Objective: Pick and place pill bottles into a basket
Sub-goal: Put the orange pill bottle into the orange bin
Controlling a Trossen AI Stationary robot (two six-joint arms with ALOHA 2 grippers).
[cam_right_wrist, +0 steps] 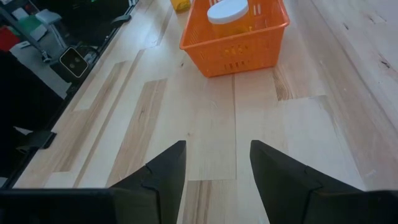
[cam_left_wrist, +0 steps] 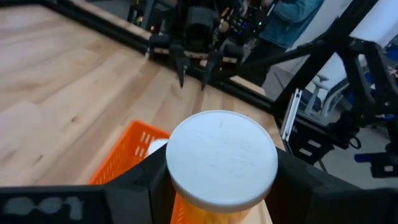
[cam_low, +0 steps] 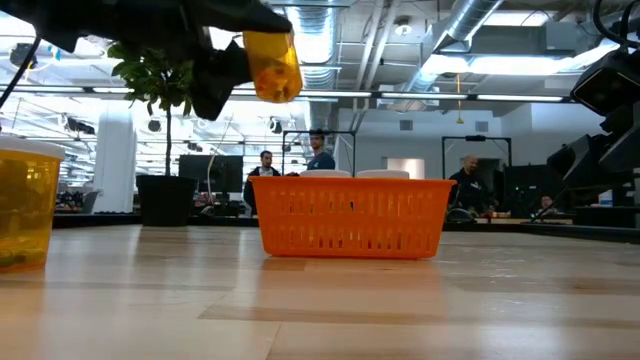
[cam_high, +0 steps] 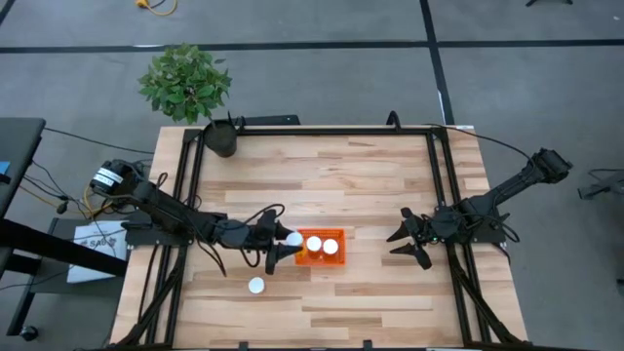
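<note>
My left gripper (cam_high: 285, 244) is shut on a pill bottle (cam_low: 272, 66), orange with a white cap (cam_left_wrist: 221, 159), held in the air just left of the orange basket (cam_high: 323, 259). The basket stands mid-table with two white-capped bottles (cam_high: 315, 244) (cam_high: 331, 248) in it. Another bottle (cam_high: 256, 285) stands upright on the table nearer the front edge and shows large in the low view (cam_low: 20, 205). My right gripper (cam_high: 409, 241) is open and empty to the right of the basket, over bare wood (cam_right_wrist: 217, 163). My left gripper pinches the bottle's orange body just below the cap (cam_left_wrist: 186, 208) between its two fingers (cam_left_wrist: 144, 186), one on each side. The fingers come from the table's left. The bottle is lifted clear, well above the basket's rim, a little tilted, cap up.
A dark round pot with a green plant (cam_high: 220, 138) stands at the table's far left corner. Black frame rails (cam_high: 441, 185) run along the table's sides. People stand in the room beyond the table (cam_low: 320, 150). Bare wood lies between the basket and my right gripper.
</note>
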